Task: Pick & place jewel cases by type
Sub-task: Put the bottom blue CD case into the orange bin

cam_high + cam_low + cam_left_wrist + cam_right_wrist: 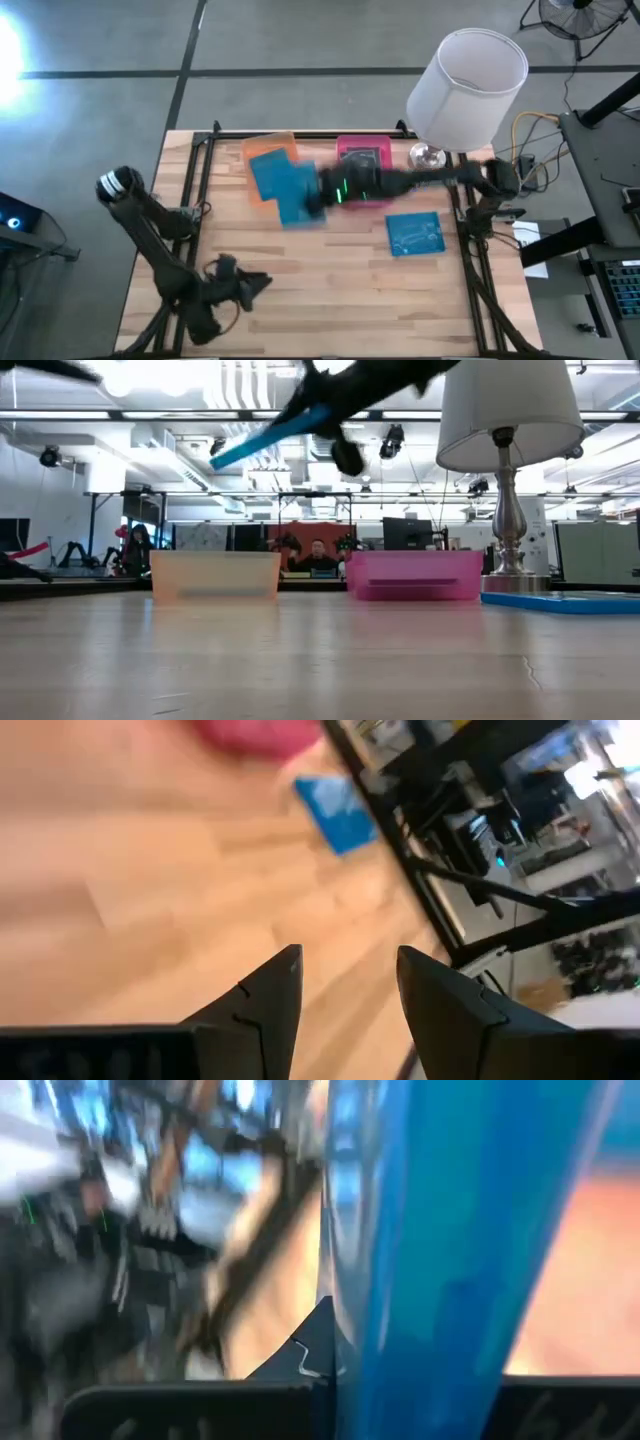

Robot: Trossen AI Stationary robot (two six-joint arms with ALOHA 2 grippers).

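My right gripper [314, 200] reaches across the table from the right and is shut on a bright blue jewel case [298, 207], just near of the orange tray [270, 146]. In the low view this case [268, 434] is high above the table, tilted. A second blue case [268, 172] shows at the orange tray. A third blue case [415, 234] lies flat on the table at the right. A dark case [364, 160] lies in the pink tray [345, 146]. My left gripper [256, 282] moves, part open, above the table's near left part. My right gripper pinches the blue case between its two fingers at one edge [350, 1330]. One dark finger [312, 1348] shows against one face; the case hides the other. The case is lifted clear of the table and tilted, its free end [222, 456] lower.
A lamp with a white shade [468, 88] stands at the far right corner beside the pink tray [415, 574]. The orange tray [215, 574] stands left of it along the far edge. Bare wood stretches across the table's near half [330, 290].
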